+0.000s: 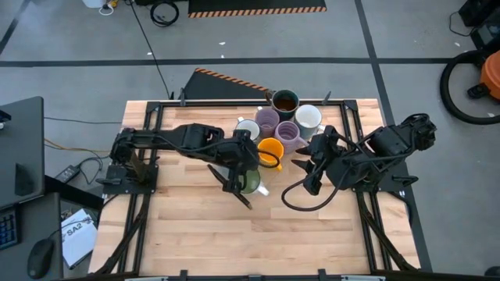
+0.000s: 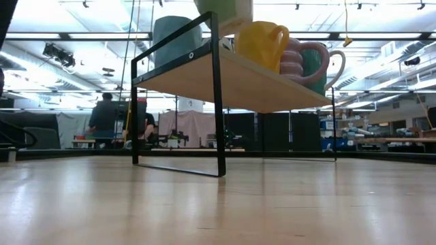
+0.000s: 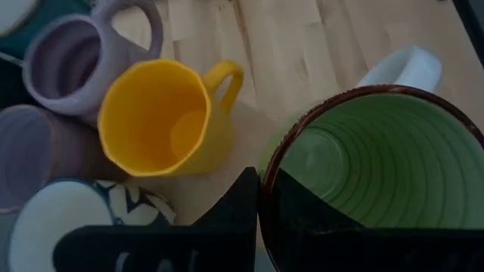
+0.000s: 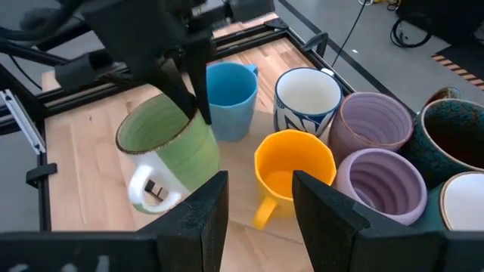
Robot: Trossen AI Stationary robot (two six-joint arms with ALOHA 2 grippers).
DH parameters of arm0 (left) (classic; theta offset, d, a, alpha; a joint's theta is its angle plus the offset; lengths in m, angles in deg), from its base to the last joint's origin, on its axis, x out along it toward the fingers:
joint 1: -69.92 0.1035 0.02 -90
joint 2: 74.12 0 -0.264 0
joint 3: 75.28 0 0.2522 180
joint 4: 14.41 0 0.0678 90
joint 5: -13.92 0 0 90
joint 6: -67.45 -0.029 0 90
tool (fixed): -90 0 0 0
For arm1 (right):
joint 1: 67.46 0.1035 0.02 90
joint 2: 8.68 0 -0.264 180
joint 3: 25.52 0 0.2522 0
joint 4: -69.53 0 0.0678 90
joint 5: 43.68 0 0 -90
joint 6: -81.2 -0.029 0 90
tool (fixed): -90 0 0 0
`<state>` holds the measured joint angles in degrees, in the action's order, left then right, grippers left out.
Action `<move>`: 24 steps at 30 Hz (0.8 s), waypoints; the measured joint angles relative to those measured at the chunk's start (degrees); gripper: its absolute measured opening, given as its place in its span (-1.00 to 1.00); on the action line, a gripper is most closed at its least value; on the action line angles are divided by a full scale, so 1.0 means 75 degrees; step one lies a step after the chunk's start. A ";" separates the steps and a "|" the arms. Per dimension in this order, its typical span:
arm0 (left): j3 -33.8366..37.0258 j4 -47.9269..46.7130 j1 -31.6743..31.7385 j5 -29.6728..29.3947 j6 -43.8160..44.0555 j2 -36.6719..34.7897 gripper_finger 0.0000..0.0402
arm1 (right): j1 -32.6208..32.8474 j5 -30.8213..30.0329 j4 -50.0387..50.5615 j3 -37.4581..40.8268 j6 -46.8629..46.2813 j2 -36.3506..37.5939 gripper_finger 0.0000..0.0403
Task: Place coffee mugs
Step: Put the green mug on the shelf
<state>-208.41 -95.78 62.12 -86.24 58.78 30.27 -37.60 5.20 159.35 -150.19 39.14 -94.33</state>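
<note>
A raised wooden shelf [image 2: 259, 82] carries a cluster of coffee mugs: blue [image 4: 231, 87], white with a blue pattern [image 4: 306, 94], two lilac [image 4: 374, 125] [image 4: 382, 185], orange [image 4: 295, 166], dark with a brown inside [image 4: 454, 140] and plain white [image 4: 461, 200]. My left gripper [image 3: 261, 189] is shut on a green mug [image 4: 170, 147] with a brown rim and a white handle. That mug is at the near left of the cluster. My right gripper [image 4: 257, 219] hovers open to the right of the orange mug, with nothing between its fingers. My left gripper pinches the green mug's rim [image 3: 265, 170], one finger inside the mug and one outside. The fingers [image 4: 185, 91] slant down from above at the far side of the rim. The mug is tilted, its white handle [image 4: 147, 189] low. Whether its base touches the shelf does not show.
The shelf stands on thin black legs [image 2: 219, 116] above the table top [image 1: 234, 242], which shows bare wood toward the near edge. Black frame rails [image 1: 355, 156] run along both sides. A black cable loop [image 1: 301, 201] lies under my right arm. People stand in the room behind.
</note>
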 joint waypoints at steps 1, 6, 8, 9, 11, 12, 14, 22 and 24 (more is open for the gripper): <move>0.0000 -0.0046 0.0013 0.0095 -0.0007 0.0011 -0.88 | 0.0000 0.0000 -0.0022 0.0000 0.0000 0.0000 -0.24; -0.0002 -0.0177 0.0091 0.0316 -0.0142 0.0224 -0.88 | 0.0000 -0.0032 -0.0090 0.0000 0.0009 0.0000 -0.24; 0.0000 -0.0238 0.0126 0.0327 -0.0160 0.0303 -0.88 | 0.0000 -0.0076 -0.0127 0.0000 0.0012 0.0000 -0.24; 0.0000 -0.0229 0.0126 0.0341 -0.0155 0.0337 -0.88 | 0.0000 -0.0117 -0.0137 0.0000 0.0012 0.0000 -0.24; 0.0000 -0.0352 0.0132 0.0390 -0.0216 0.0353 -0.88 | 0.0000 -0.0169 -0.0144 0.0000 0.0016 0.0000 -0.24; 0.0000 -0.0378 0.0132 0.0397 -0.0297 0.0378 -0.88 | 0.0000 -0.0169 -0.0158 0.0000 0.0020 0.0000 -0.24; 0.0000 -0.0283 0.0132 0.0393 -0.0337 0.0437 -0.88 | 0.0000 -0.0169 -0.0209 0.0000 0.0030 0.0000 -0.24; 0.0000 -0.0529 0.0133 0.0438 -0.0493 0.0668 -0.88 | 0.0000 -0.0171 -0.0254 0.0000 0.0032 0.0000 -0.24; 0.0000 -0.0530 0.0132 0.0454 -0.0503 0.0685 -0.88 | 0.0000 -0.0170 -0.0257 0.0000 0.0034 -0.0003 -0.24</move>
<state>-208.41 -99.76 63.11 -82.84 55.01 35.41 -37.60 3.92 157.42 -150.19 39.39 -94.35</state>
